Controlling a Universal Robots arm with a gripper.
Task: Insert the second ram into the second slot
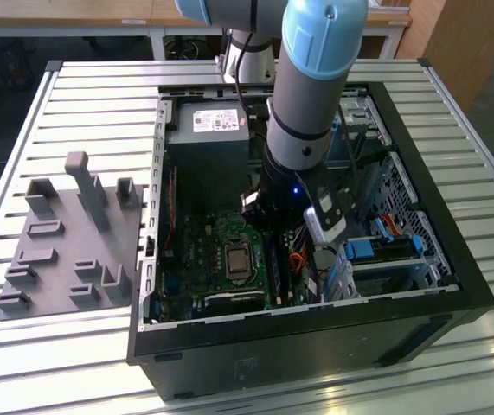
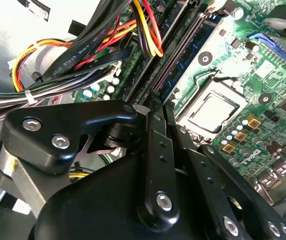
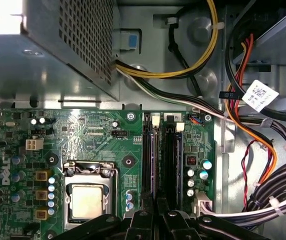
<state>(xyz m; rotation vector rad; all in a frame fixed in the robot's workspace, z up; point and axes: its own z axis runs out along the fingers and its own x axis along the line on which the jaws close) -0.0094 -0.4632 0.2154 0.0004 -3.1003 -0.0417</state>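
Motherboard [image 3: 97,145] below; hand [image 3: 156,202] closed over slots [image 3: 158,155].

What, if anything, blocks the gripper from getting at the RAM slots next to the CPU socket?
Probably nothing. In the first wrist view the gripper hangs right over the RAM slots, and the cables run beside the board rather than across the slots. Access looks free.
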